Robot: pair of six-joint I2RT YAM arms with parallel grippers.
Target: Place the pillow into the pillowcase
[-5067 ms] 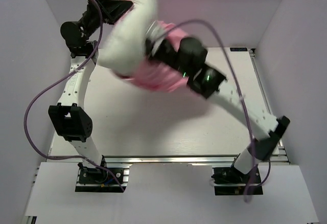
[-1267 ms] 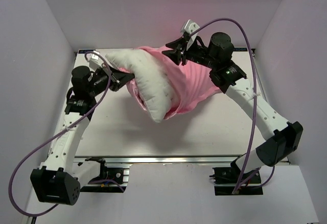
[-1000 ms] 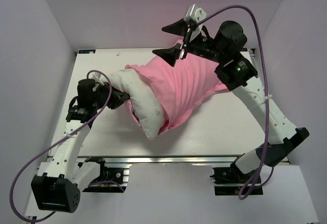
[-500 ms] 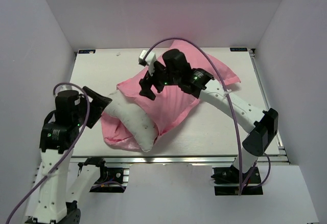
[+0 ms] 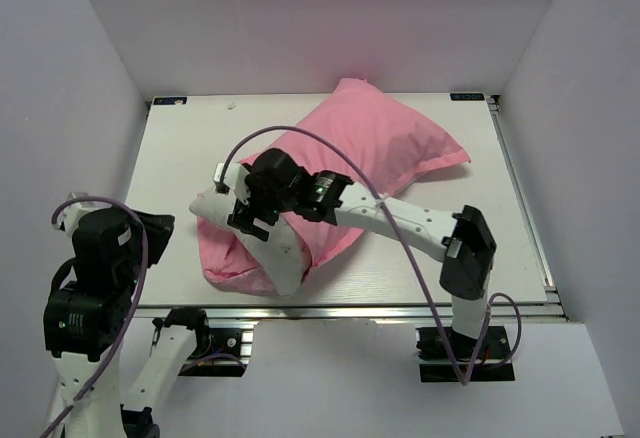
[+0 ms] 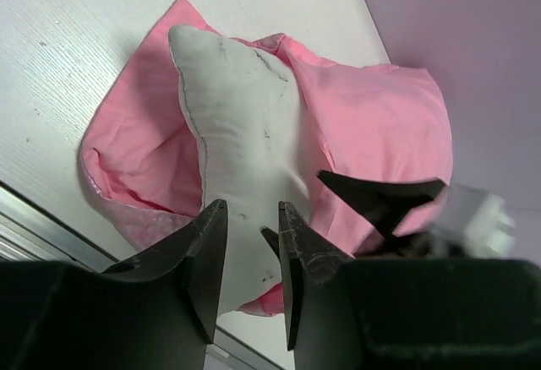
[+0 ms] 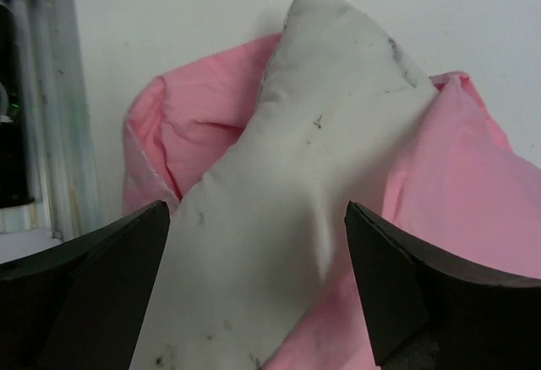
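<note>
Clearly the pillow is lying mostly inside the pillowcase on the desk, but one white end is poking out of the mouth near the front-left edge. The right tool is hovering spread wide over that bare end, gripping nothing. The left tool is hanging off to the near left, its jaws slightly apart and empty. With nothing pinning the slippery hem, any push is risking sliding the whole bundle along the desk, or bunching fabric under the pillow instead of seating it.
</note>
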